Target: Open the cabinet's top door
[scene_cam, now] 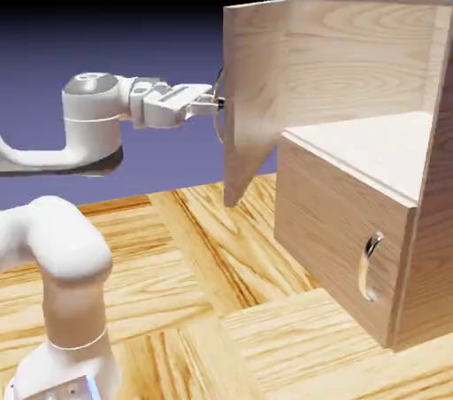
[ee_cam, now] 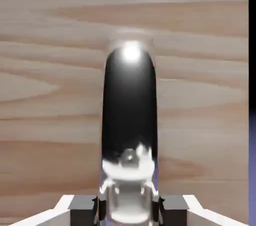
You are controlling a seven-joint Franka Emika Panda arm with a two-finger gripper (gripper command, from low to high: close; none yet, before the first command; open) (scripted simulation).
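- Nearest the exterior view's lens is my own white arm (scene_cam: 62, 274), rising from the lower left corner over the wood-patterned table (scene_cam: 203, 301).
- Just beyond it on the right stands the cabinet (scene_cam: 372, 168), tall and boxy in light oak grain.
- The cabinet's lower panel (scene_cam: 341, 239) is flush and closed, with a small curved silver handle (scene_cam: 370, 265) near its right edge.
- The top door (scene_cam: 252, 97) is swung well out from the cabinet, hinged at its right side, its free edge pointing toward my arm; the pale shelf (scene_cam: 372, 146) inside the upper compartment is exposed.
- My gripper (scene_cam: 215, 105) reaches level from the left and meets the door's outer face at its curved silver bar handle (scene_cam: 218, 111).
- In the hand view that bar (ee_cam: 130, 120) stands upright, dark and glossy with a bright glint at the top, running down between my two grey fingertips (ee_cam: 82, 205), which press in against it from either side: I am clenched on it.
- Behind the bar, the door's wood grain (ee_cam: 50, 95) fills almost the whole hand view; a thin blue strip of backdrop shows at the right edge.
- Nothing stands between my arm and the door; the opened door itself leaves the cabinet's upper front open to the exterior view.
- Count: one cabinet, two front panels, two silver handles, one arm, two fingertips.
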